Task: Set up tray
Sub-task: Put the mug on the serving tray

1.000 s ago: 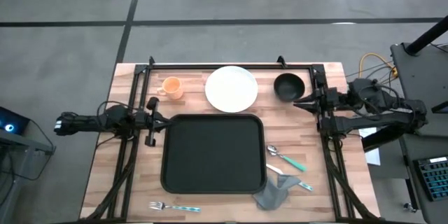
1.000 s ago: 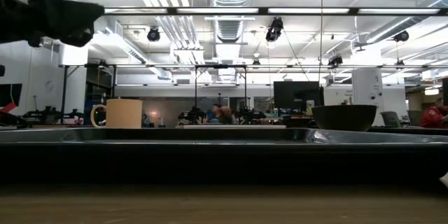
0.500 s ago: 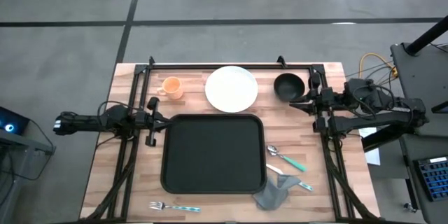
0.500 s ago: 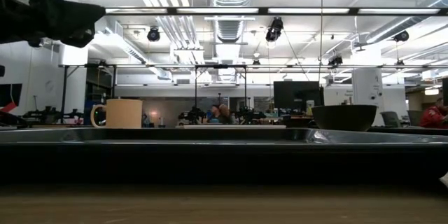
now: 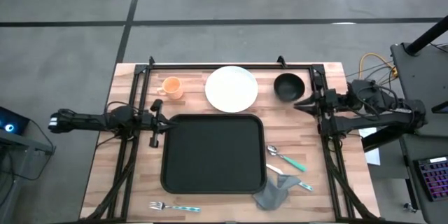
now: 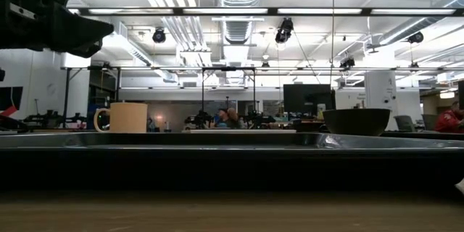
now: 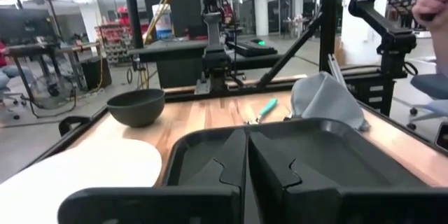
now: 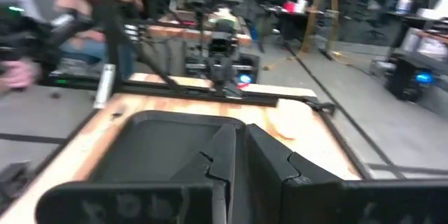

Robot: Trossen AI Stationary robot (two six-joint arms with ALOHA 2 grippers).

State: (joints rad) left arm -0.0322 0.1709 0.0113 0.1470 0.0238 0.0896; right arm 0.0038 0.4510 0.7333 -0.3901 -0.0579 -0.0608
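Two arms: both wait at the desk's sides, nothing held.
High view, tray: the tray (image 5: 213,152) lies flat in the middle of the desk (image 5: 105,182), nothing on it yet.
High view, left hand: your left hand (image 5: 158,122) sits just off the tray's left edge near its far corner, fingers closed and empty.
High view, right hand: your right hand (image 5: 299,104) hangs just beside the black bowl (image 5: 288,86), well apart from the tray's right edge, fingers nearly shut on nothing.
High view, items: the white plate (image 5: 231,88) and orange cup (image 5: 171,87) stand beyond the tray; spoon (image 5: 285,157) and grey napkin (image 5: 274,192) lie to its right, fork (image 5: 173,207) near the front edge.
Low view, tray: its rim (image 6: 232,141) fills the width, with cup (image 6: 122,117) and bowl (image 6: 356,121) rising behind it.
Left wrist view, hand: the closed fingers (image 7: 246,164) point across the tray (image 7: 329,154), well above its near rim.
Right wrist view, hand: fingers (image 8: 238,157) close together, with the tray (image 8: 161,143) ahead of them.
Risk one: with fingers shut, your right hand could knock the bowl rather than grasp it.
Risk two: your left hand is close enough to shove the tray if it drops and swings inward.
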